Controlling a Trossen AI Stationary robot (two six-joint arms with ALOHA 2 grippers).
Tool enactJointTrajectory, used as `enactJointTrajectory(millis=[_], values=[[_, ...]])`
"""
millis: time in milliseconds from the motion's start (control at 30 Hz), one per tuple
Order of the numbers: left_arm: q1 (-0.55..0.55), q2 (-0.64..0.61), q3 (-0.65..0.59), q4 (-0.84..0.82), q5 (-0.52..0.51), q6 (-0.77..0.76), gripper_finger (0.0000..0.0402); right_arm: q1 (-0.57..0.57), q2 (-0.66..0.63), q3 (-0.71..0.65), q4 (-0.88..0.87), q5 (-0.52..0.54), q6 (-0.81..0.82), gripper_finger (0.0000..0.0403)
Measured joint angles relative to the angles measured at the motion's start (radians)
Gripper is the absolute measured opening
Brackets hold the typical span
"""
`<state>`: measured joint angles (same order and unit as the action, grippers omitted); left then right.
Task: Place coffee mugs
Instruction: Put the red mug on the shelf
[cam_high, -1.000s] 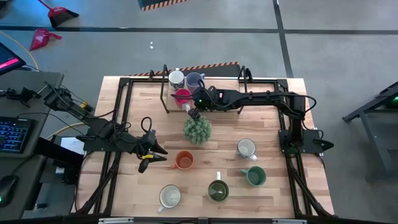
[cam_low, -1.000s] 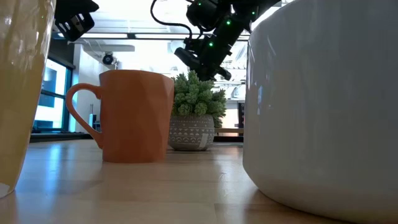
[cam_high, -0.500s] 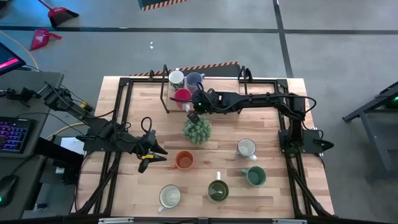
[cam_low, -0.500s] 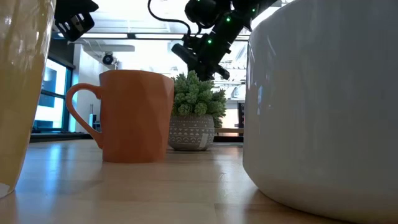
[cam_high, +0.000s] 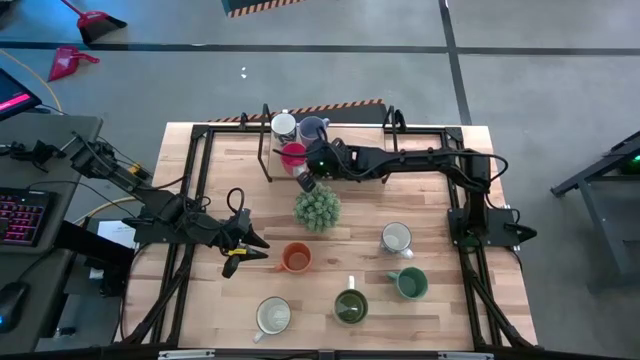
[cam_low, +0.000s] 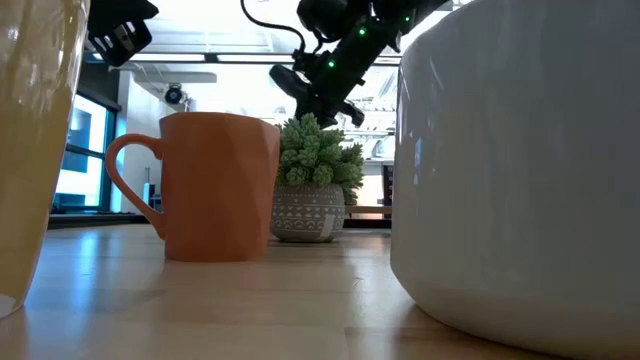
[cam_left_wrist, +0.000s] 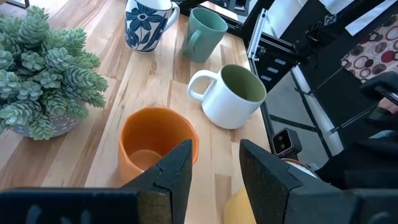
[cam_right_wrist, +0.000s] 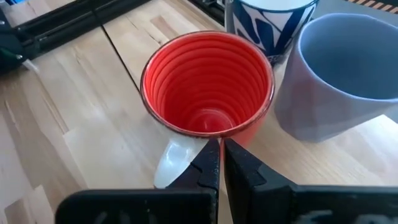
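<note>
**Hovering at the red mug's rim, fingers pressed together**

Reaching across the back of the table, the right gripper (cam_high: 309, 183) has its two fingers closed flat against each other with nothing between them. Their tips sit right at the near rim of the red mug (cam_right_wrist: 207, 86); whether they touch it cannot be told. Its pale handle (cam_right_wrist: 173, 163) juts out just beside the fingers. Directly past the red mug, touching or almost touching it, stands the pale blue mug (cam_right_wrist: 348, 78), and next to that a white mug with a dark blue flower pattern (cam_right_wrist: 272, 23); all three cluster against the black frame (cam_high: 266, 140) at the table's far edge. On the gripper's other side, close below it in the high view, sits the spiky green plant (cam_high: 317, 209).

Waiting near the table's left edge, the left gripper (cam_high: 247, 245) hangs with its fingers parted and nothing between them. Just ahead of its tips stands the orange mug (cam_left_wrist: 155, 145). Beyond that is a white mug with a greenish inside (cam_left_wrist: 232, 96), then a green mug (cam_left_wrist: 204, 33) and another flower-patterned mug (cam_left_wrist: 147, 23). A cream mug (cam_high: 273, 316) sits off to the gripper's side, toward the front of the wooden table (cam_high: 440, 300).
</note>
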<state>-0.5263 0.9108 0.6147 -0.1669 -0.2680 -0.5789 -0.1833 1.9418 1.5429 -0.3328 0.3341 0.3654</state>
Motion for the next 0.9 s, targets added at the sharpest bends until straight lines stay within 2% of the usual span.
enactJointTrajectory(millis=[467, 700, 900], values=[[0.000, 0.000, 0.000, 0.008, 0.000, 0.008, 0.0121, 0.007, 0.046, 0.000, 0.022, -0.013, 0.020, 0.0000], [0.000, 0.000, 0.000, 0.007, 0.000, 0.015, 0.0121, 0.008, 0.044, 0.000, 0.110, -0.037, 0.001, 0.0000], [0.000, 0.000, 0.000, 0.008, 0.000, 0.015, 0.0121, 0.008, 0.044, 0.000, 0.113, -0.049, 0.001, 0.0000]])
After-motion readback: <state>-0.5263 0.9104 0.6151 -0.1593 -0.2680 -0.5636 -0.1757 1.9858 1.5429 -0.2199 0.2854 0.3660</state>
